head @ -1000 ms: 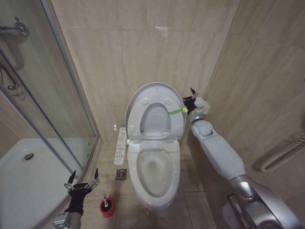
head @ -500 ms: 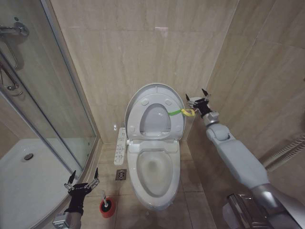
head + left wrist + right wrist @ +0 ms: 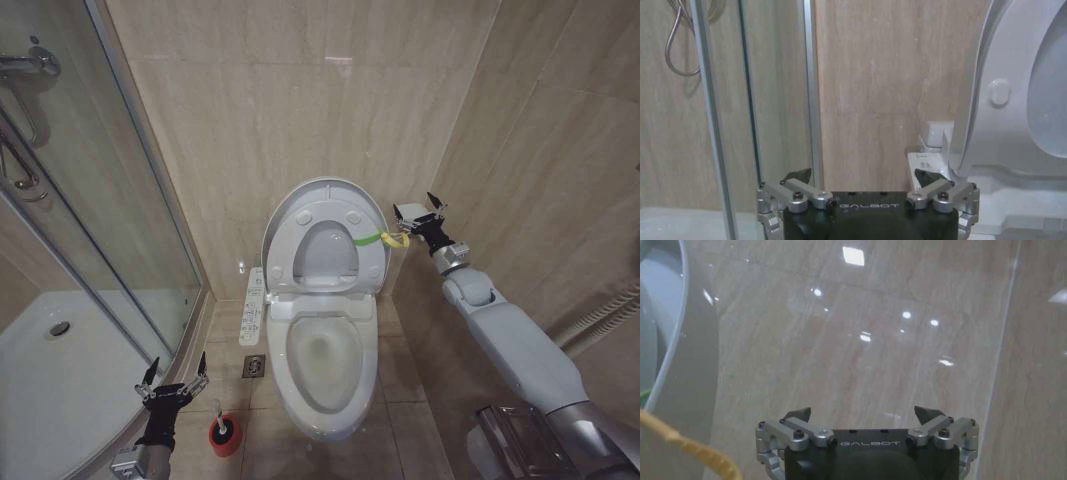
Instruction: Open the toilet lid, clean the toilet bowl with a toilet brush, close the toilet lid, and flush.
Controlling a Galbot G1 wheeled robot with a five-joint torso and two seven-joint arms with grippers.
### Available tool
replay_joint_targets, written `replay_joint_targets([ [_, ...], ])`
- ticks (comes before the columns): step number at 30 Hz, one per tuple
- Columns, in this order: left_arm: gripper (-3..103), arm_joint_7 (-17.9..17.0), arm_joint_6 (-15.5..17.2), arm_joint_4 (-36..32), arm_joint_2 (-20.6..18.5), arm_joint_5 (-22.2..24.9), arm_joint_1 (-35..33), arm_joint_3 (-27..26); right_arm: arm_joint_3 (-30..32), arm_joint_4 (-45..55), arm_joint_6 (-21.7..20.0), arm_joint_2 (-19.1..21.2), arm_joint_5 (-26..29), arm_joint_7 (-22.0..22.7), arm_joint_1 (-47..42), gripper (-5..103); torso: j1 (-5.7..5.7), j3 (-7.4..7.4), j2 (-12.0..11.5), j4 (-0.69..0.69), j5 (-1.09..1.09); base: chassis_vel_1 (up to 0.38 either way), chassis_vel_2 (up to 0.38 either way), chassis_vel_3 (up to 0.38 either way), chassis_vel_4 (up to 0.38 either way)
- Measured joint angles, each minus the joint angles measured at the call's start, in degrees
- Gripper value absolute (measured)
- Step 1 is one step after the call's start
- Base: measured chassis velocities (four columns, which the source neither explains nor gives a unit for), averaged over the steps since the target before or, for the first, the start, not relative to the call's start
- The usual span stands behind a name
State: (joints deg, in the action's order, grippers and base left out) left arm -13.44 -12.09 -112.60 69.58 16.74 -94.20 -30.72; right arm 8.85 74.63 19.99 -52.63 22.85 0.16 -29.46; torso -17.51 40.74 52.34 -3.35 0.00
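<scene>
The toilet lid (image 3: 325,235) stood raised against the wall above the open toilet bowl (image 3: 325,365); the right gripper (image 3: 421,218) hung just beside the lid's yellow-green band (image 3: 385,238), fingers spread and holding nothing; the left gripper (image 3: 173,385) waited, likewise spread and empty, near the toilet brush (image 3: 222,425) in its red cup on the floor. Risks, as judged: the right fingers could snag the loop and pull the lid down; a misjudged reach could tip the cup.
</scene>
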Motion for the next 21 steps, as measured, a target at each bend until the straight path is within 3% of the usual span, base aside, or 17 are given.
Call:
replay_joint_targets([
  [21, 100, 0.0, 0.0, 0.0, 0.0, 0.0, 0.0, 0.0, 4.7, 10.1, 1.2, 9.3, 4.3, -1.0, -10.7, 100, -0.01, 0.0, 0.0, -0.01, 0.0, 0.0, 0.0, 0.0, 0.0],
])
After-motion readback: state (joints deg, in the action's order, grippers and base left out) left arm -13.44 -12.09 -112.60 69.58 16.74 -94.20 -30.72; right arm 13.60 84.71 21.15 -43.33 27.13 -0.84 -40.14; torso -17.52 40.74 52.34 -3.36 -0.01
